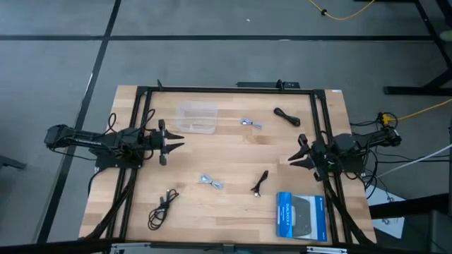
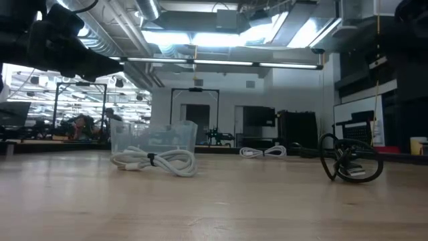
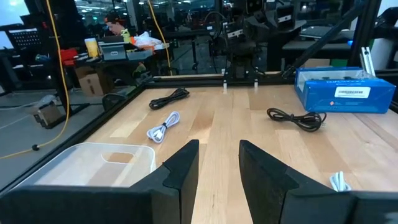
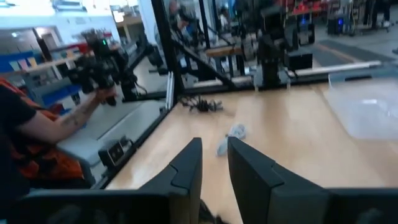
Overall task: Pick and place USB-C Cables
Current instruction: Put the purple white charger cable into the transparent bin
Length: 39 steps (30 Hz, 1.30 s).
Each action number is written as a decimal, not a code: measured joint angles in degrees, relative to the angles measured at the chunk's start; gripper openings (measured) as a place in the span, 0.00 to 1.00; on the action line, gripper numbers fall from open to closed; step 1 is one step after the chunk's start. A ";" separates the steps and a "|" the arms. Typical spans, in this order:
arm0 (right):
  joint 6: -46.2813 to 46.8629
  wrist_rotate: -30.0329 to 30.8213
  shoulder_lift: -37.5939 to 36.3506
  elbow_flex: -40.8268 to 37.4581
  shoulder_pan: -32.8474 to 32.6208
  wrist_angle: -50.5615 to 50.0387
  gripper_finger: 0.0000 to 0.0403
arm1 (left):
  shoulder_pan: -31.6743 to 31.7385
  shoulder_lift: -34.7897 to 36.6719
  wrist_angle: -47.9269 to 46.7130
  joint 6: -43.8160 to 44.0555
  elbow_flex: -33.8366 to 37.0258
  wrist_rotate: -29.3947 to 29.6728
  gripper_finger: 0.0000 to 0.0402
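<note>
Several USB-C cables lie loose on the wooden table: a black one (image 1: 287,116) and a silver-white one (image 1: 251,124) toward the far side, a silver-white one (image 1: 212,182) and a black one (image 1: 260,182) in the middle, and a black one (image 1: 162,207) near the front left. My left gripper (image 1: 174,141) hovers open beside the clear container (image 1: 195,118), pointing toward the table's right. Its wrist view shows its gripper (image 3: 219,152) with nothing between the fingers. My right gripper (image 1: 295,156) stands open at the right side, pointing left, its gripper (image 4: 214,149) likewise holding nothing.
A blue box (image 1: 302,215) lies at the near right corner. A black frame (image 1: 226,89) runs around the tabletop. A yellow cord (image 1: 424,109) trails on the floor beyond the right edge. A person's arm (image 4: 56,127) shows past the table's near edge in the right wrist view.
</note>
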State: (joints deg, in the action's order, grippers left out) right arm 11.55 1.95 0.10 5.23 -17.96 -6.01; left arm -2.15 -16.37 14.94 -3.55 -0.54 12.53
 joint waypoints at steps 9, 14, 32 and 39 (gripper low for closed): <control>-13.81 15.82 1.65 0.09 0.22 30.42 0.20 | 0.00 -0.01 0.00 0.07 0.00 0.33 0.27; -23.40 34.48 6.35 3.40 0.20 29.47 0.20 | 0.00 0.00 0.03 0.07 0.00 2.24 0.27; -17.25 61.47 32.91 34.51 9.75 -6.84 0.20 | -0.02 -0.01 0.02 0.01 0.00 8.51 0.27; 6.58 49.02 43.19 41.08 27.97 -33.85 0.20 | 0.00 -0.01 0.00 -0.04 0.00 9.60 0.27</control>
State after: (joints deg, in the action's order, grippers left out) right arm 18.13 50.97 43.29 46.31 10.00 -39.86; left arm -2.15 -16.38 14.94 -3.60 -0.54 22.13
